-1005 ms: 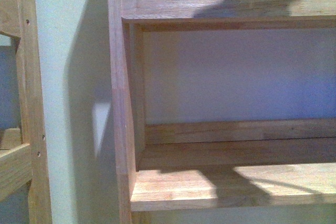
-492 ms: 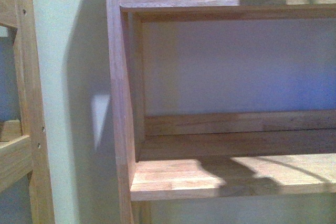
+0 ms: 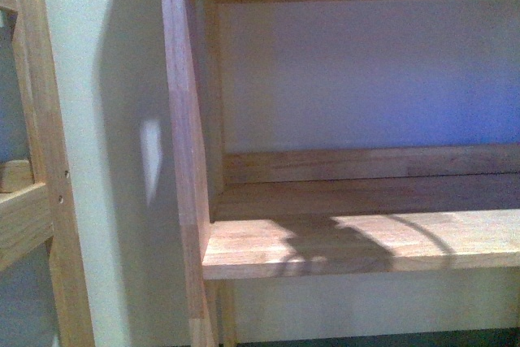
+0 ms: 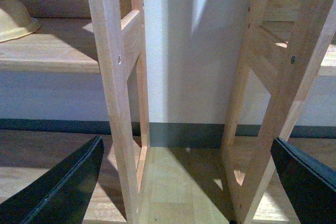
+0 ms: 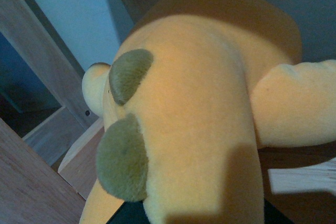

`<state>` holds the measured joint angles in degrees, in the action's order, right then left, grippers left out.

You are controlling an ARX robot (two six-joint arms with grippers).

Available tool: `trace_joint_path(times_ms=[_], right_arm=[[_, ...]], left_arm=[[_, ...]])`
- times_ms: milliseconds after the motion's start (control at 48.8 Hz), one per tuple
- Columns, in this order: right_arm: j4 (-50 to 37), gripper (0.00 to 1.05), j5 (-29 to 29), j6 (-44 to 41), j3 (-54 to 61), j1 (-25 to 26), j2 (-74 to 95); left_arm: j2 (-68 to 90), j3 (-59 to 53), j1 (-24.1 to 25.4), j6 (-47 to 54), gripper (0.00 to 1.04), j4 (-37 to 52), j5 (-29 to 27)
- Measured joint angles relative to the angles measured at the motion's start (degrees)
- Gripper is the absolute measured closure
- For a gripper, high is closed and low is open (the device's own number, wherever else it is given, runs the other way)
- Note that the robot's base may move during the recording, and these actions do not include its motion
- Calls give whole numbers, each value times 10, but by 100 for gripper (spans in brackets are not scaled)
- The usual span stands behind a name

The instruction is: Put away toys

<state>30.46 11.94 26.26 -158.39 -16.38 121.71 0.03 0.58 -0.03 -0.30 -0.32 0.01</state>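
The plush toy (image 5: 199,119) fills the right wrist view. It is orange-yellow with a paler limb (image 5: 294,108) and two dull olive-green patches (image 5: 123,158). My right gripper (image 5: 191,216) is shut on it; only a dark bit of a finger (image 5: 123,217) shows under the plush. In the left wrist view my left gripper (image 4: 184,192) is open with nothing between its black fingers (image 4: 63,187). It points at the floor gap between two wooden shelf frames. Neither gripper appears in the front view, only an arm's shadow on the shelf board (image 3: 357,241).
A wooden shelf unit with a bare lower board and an upright side post (image 3: 183,160) stands ahead, against a pale wall. A second wooden frame (image 3: 36,201) stands to its left. A pale yellow bowl-like thing (image 4: 13,19) lies on a shelf in the left wrist view.
In the front view the whole shelf unit has slid upward in the picture. The arm's shadow on the lower board has shifted to the left.
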Motion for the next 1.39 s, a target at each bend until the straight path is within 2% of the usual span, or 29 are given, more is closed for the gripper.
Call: trace_joint_path(times_ms=[226, 410, 472, 492, 513, 574, 595, 636, 697, 738, 759, 779, 800, 821, 841, 923, 1210, 1395], right_arm=[[3, 85, 20, 21, -65, 4, 42], [-12, 85, 42, 46, -71, 12, 53], [-16, 73, 46, 57, -71, 13, 54], [-16, 73, 46, 57, -71, 13, 54], [-16, 64, 48, 61, -71, 12, 54], [-18, 57, 48, 63, -71, 12, 54], [-20, 50, 48, 64, -72, 12, 54], [-20, 44, 46, 64, -72, 12, 54], [-20, 41, 45, 64, -72, 12, 54], [-20, 33, 43, 64, -72, 12, 54], [-20, 33, 43, 64, -72, 12, 54], [-20, 29, 41, 64, -72, 12, 54], [-19, 21, 39, 60, -72, 12, 54], [-19, 21, 39, 60, -72, 12, 54], [-17, 11, 37, 56, -72, 12, 53], [-41, 0, 37, 41, -22, 16, 25], [-123, 0, 44, 17, 207, 43, -151], [-158, 0, 46, 13, 300, 53, -240]], left_arm=[[0, 0, 0, 0, 6, 0, 0], [0, 0, 0, 0, 6, 0, 0], [0, 0, 0, 0, 6, 0, 0], [0, 0, 0, 0, 6, 0, 0], [0, 0, 0, 0, 6, 0, 0], [0, 0, 0, 0, 6, 0, 0], [0, 0, 0, 0, 6, 0, 0], [0, 0, 0, 0, 6, 0, 0], [0, 0, 0, 0, 6, 0, 0], [0, 0, 0, 0, 6, 0, 0], [0, 0, 0, 0, 6, 0, 0], [0, 0, 0, 0, 6, 0, 0], [0, 0, 0, 0, 6, 0, 0], [0, 0, 0, 0, 6, 0, 0], [0, 0, 0, 0, 6, 0, 0], [0, 0, 0, 0, 6, 0, 0], [0, 0, 0, 0, 6, 0, 0], [0, 0, 0, 0, 6, 0, 0]])
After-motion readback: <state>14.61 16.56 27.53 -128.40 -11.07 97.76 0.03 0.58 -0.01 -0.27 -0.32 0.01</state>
